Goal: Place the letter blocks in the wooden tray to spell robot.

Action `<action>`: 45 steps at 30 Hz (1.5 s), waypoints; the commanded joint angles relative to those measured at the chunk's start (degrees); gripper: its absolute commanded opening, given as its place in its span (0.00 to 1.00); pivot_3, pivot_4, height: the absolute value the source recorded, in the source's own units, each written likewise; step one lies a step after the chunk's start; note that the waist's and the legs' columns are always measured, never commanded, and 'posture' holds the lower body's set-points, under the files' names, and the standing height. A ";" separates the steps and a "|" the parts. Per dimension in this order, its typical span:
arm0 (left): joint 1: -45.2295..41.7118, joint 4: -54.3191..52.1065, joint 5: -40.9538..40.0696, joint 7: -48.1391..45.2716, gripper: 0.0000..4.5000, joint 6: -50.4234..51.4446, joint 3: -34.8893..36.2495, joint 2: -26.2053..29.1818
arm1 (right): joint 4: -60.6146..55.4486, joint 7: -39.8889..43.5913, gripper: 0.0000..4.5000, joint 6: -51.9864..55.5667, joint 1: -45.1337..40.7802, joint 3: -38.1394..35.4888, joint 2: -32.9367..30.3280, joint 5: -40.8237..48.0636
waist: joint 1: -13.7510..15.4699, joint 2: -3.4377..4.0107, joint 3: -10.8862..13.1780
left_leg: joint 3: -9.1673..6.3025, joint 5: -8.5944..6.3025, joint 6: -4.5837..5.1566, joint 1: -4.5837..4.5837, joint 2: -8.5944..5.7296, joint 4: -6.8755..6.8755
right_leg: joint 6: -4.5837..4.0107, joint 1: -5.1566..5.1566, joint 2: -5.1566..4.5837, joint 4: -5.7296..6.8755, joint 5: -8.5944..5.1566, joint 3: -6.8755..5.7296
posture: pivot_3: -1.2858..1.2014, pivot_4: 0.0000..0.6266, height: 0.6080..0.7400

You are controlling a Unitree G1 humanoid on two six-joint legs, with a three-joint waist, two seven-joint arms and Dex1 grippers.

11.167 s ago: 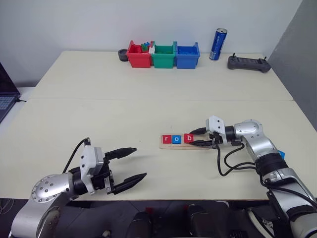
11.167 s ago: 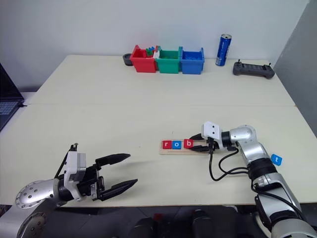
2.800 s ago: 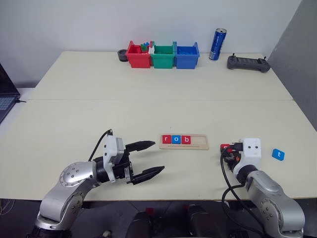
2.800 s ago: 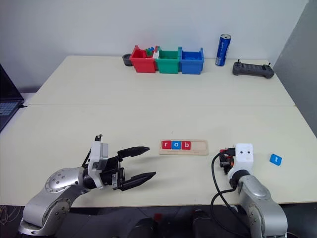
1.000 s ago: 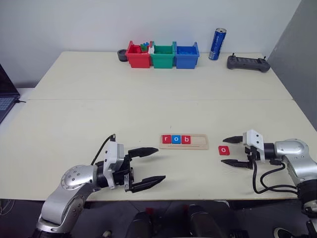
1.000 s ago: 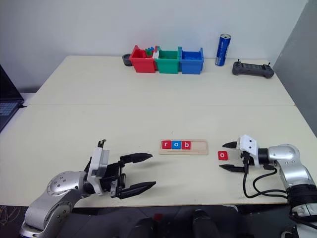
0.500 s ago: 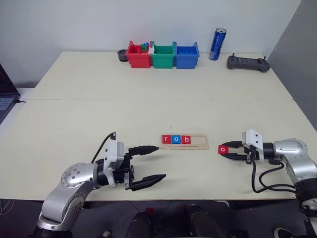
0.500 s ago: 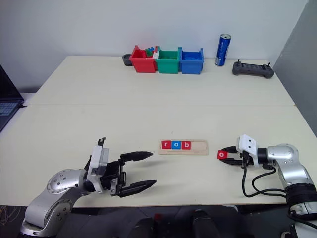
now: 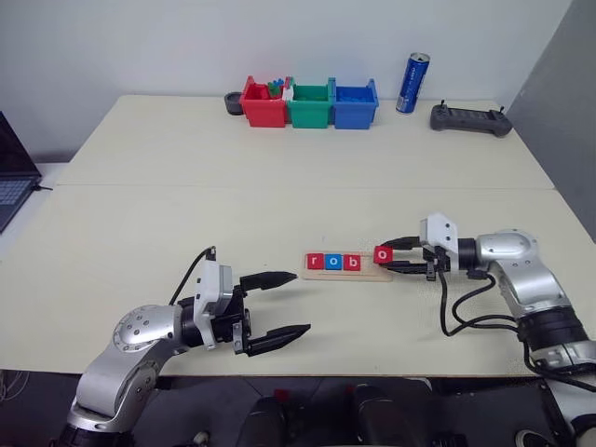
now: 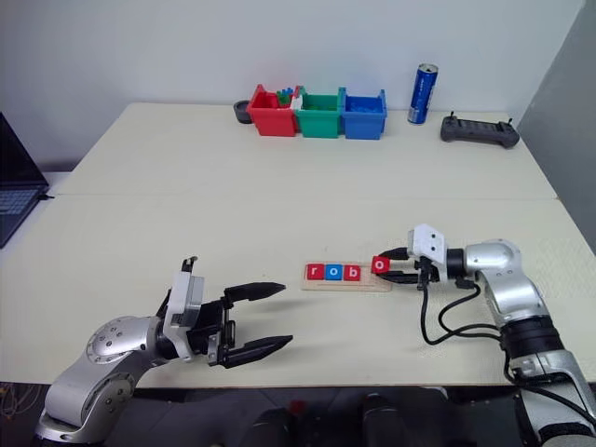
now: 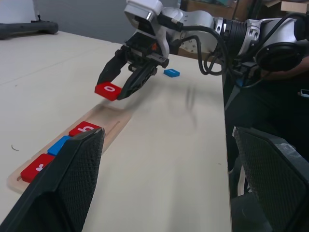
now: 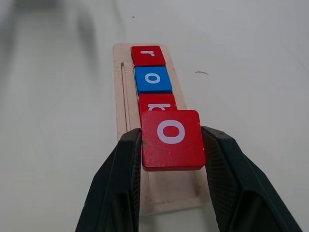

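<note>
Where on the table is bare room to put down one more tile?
Free: the wooden tray beyond the red b, under the red o held by the right gripper; the wide tabletop before the bins. Crowded: the back edge.

Right gripper (image 9: 396,258) reaches left, fingers pinched on a tile; left gripper (image 9: 279,304) hovers level, jaws spread wide.

Pale matt wood tray (image 12: 126,116); glossy red tile (image 12: 171,139) (white letter).
</note>
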 commanded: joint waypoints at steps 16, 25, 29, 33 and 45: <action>3.39 -4.64 -0.97 2.37 1.00 -0.35 2.65 1.41 | 12.91 2.60 0.32 -10.26 -7.27 2.88 3.77 -4.78 | -0.16 0.02 0.01 | -0.02 0.00 0.00 0.01 0.02 -0.02 | -0.01 -0.01 0.00 0.02 0.01 -0.01 | 0.52 0.24 1.00; 2.25 -3.91 -0.93 2.55 1.00 -0.28 2.27 1.32 | 14.31 2.92 0.32 -11.17 -7.83 3.37 3.51 -5.28 | -0.17 0.01 0.01 | -0.02 0.00 0.00 0.02 0.02 -0.01 | -0.01 -0.01 0.00 0.02 0.01 -0.01 | 0.52 0.24 1.00; 2.53 -4.01 -0.98 2.44 1.00 -0.24 2.39 1.47 | 13.95 3.88 0.64 -10.38 -7.65 3.30 3.10 -5.17 | -0.16 0.02 0.01 | -0.01 0.00 0.00 0.02 0.01 -0.02 | -0.01 -0.01 0.00 0.02 0.01 -0.01 | 0.52 0.24 1.00; 2.44 -3.90 -0.97 2.48 1.00 -0.11 2.50 1.57 | 13.43 4.27 0.95 -8.95 -7.84 2.50 3.02 -4.33 | -0.17 0.01 0.01 | -0.02 0.00 0.00 0.02 0.02 -0.01 | -0.01 -0.01 0.00 0.02 0.01 -0.01 | 0.52 0.24 1.00; 2.31 -3.96 -0.81 2.95 1.00 -0.34 2.04 1.27 | 7.26 0.89 0.85 -1.53 -5.25 -3.18 0.94 -0.21 | -0.13 0.02 0.01 | -0.03 0.00 0.00 0.01 0.01 -0.02 | -0.01 -0.01 0.00 0.02 0.01 -0.02 | 0.52 0.24 1.00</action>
